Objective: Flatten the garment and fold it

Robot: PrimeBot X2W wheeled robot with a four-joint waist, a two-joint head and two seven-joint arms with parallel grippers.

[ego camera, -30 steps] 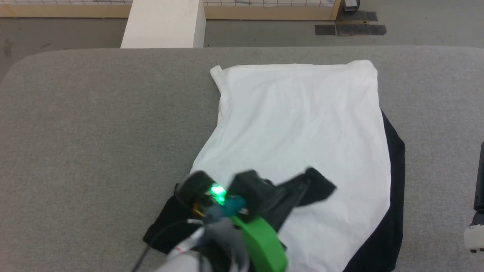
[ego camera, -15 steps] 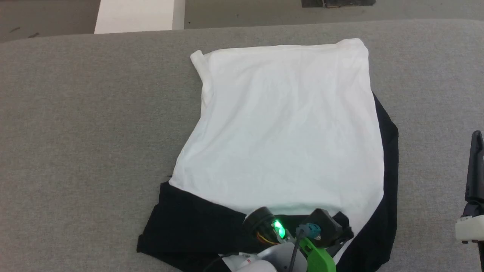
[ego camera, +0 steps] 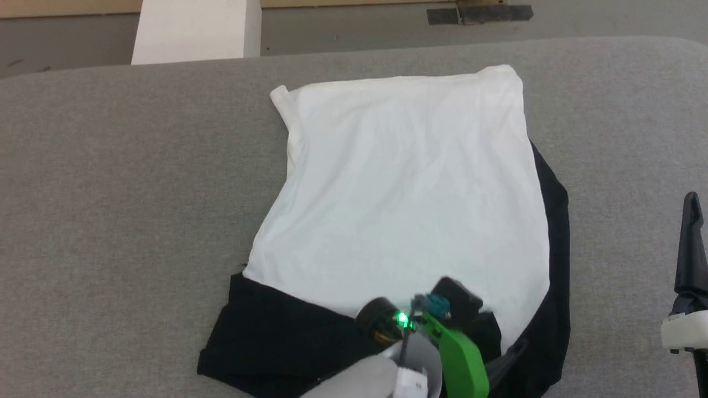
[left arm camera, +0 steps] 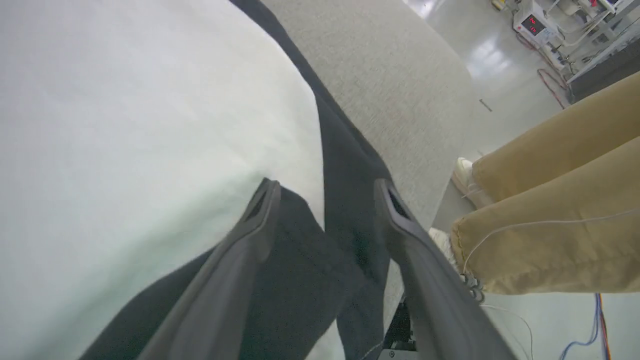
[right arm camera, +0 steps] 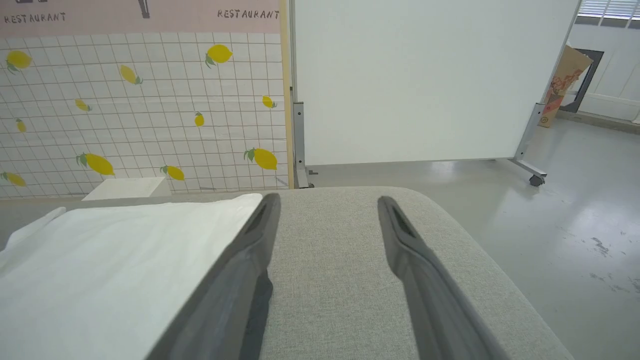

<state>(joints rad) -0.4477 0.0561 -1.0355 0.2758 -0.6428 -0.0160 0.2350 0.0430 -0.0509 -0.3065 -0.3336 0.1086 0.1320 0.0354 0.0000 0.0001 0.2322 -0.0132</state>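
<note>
I stand at a grey fabric-covered surface [ego camera: 110, 193] with rounded corners, and it takes up most of my head view. Beyond its far edge are a grey floor [right arm camera: 575, 200] and a white rectangular block [ego camera: 193, 30]. Further back stand a white-tiled wall panel printed with yellow lemons [right arm camera: 140, 100] and a plain white partition on castors [right arm camera: 425, 80]. Off the surface's right-hand end, my left wrist view shows a person's legs in tan trousers [left arm camera: 550, 200] with white shoes. The white-bodied, black-sleeved soft garment [ego camera: 409, 193] lies right of the surface's middle. Its white body is spread nearly flat, with a small bunch at the far left corner. One black sleeve lies out at the near left, and black cloth runs along the right edge. My left end effector [left arm camera: 326, 187] is over the garment's near edge. Its two dark fingers are spread apart above black cloth beside the white body, gripping nothing that I can see. My right end effector [right arm camera: 327, 200] is above bare surface just right of the garment, fingers parted and empty.
</note>
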